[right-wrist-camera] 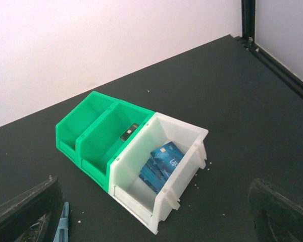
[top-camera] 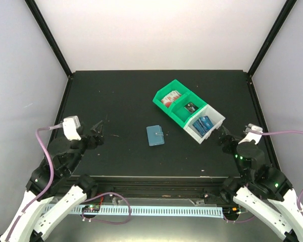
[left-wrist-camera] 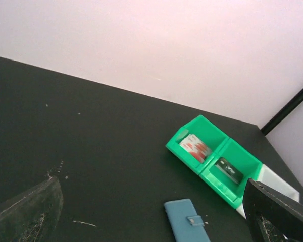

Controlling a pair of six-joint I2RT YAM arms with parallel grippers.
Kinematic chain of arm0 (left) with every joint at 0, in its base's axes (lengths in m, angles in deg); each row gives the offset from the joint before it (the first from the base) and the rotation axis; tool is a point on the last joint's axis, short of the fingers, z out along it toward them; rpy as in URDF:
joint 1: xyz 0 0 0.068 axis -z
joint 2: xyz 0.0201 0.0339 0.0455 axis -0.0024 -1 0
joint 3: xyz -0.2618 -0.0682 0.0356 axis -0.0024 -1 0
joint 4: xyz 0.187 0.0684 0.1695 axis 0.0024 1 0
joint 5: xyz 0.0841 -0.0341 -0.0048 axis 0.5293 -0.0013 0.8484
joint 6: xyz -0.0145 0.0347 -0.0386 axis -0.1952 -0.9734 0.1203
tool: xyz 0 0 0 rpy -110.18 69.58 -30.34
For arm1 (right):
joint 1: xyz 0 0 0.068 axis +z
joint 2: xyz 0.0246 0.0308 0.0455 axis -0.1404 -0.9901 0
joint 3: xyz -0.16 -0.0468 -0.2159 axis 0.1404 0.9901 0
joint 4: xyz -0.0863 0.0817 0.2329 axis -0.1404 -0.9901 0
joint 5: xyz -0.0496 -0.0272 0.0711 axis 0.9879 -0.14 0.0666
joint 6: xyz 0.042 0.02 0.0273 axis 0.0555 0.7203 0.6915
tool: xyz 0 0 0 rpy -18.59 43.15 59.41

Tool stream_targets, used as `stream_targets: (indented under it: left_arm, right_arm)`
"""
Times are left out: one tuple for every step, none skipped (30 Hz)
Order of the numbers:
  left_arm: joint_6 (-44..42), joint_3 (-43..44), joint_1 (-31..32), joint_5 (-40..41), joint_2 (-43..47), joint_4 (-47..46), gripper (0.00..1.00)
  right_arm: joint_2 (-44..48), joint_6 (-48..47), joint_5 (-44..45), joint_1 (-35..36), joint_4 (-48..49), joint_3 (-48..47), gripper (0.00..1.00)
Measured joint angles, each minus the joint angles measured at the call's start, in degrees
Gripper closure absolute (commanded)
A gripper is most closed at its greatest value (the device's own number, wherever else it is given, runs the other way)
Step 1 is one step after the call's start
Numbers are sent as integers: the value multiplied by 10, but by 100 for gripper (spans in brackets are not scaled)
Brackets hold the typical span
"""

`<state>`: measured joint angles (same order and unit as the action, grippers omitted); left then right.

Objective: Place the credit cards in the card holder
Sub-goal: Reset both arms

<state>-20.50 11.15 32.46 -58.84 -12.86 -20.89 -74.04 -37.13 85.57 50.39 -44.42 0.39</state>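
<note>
We find the left gripper (top-camera: 97, 131) with its jaws spread wide, holding nothing and touching nothing. It hangs over the near left of the matte black table (top-camera: 116, 96). The right gripper (top-camera: 223, 136) is likewise spread wide and empty, close to the near right corner of the white plastic bin (right-wrist-camera: 188, 169). The two do not touch.

The thin blue plastic credit cards (right-wrist-camera: 161, 164), glossy with pale markings, lean overlapped inside that white bin. The small teal-blue leather-like card holder (top-camera: 155, 135) lies flat and closed at the table's middle, with the snap tab on its right edge. It is left of the bins and well apart from both grippers.

Two green plastic bins (top-camera: 178, 107) adjoin the white one on its far left side. One holds a red-and-white item (left-wrist-camera: 194, 147), the other a dark item (left-wrist-camera: 229, 170).
</note>
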Motion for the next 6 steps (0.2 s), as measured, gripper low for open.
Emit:
stream_targets:
  left_arm:
    - [-8, 5, 0, 5, 0, 5, 1]
    - [-14, 8, 0, 9, 0, 8, 1]
    - [-20, 11, 0, 14, -1, 13, 1]
    - [-25, 14, 0, 17, -2, 14, 1]
    - [-30, 15, 0, 20, -3, 15, 1]
    - [-33, 16, 0, 23, -4, 15, 1]
  right_arm:
    - [0, 1, 5, 0, -6, -4, 0]
    - [0, 2, 7, 0, -9, -7, 0]
    - [0, 2, 9, 0, -11, -10, 0]
    - [-1, 2, 10, 0, -12, -14, 0]
    - [-2, 2, 11, 0, -13, -18, 0]
    - [-5, 2, 12, 0, -13, -21, 0]
